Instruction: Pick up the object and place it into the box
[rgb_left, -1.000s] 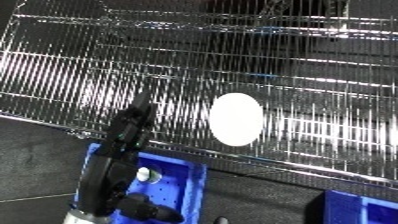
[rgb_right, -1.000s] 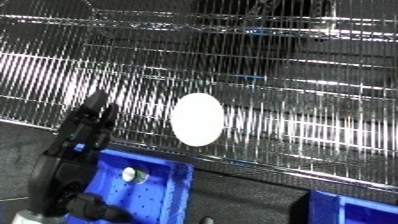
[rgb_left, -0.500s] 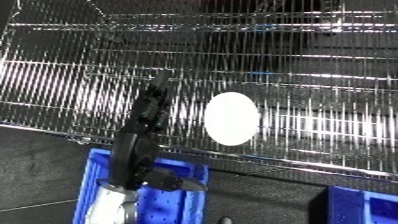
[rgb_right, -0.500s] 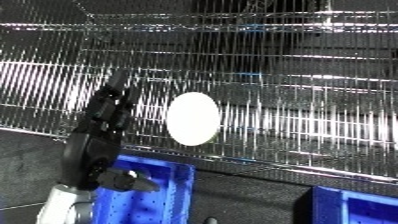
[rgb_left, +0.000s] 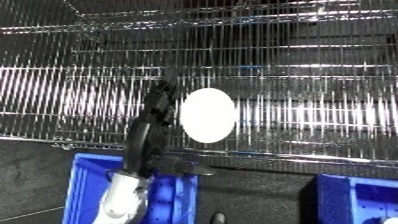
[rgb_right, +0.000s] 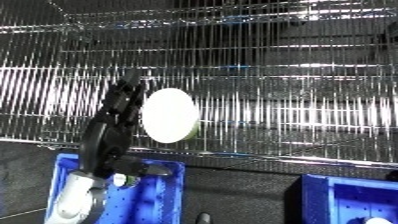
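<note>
Against the earlier frames, the left hand (rgb_left: 158, 107) has been advanced up the shelf (rgb_left: 302, 65) to 9 o'clock of the disc (rgb_left: 208, 121), fingers straight (not yet closed), bin (rgb_left: 89, 175) below at 6 o'clock; grasp judged imminent.

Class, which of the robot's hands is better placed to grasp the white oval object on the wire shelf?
Left. The left hand reaches up right beside the white object; no right hand shows in either view.
</note>
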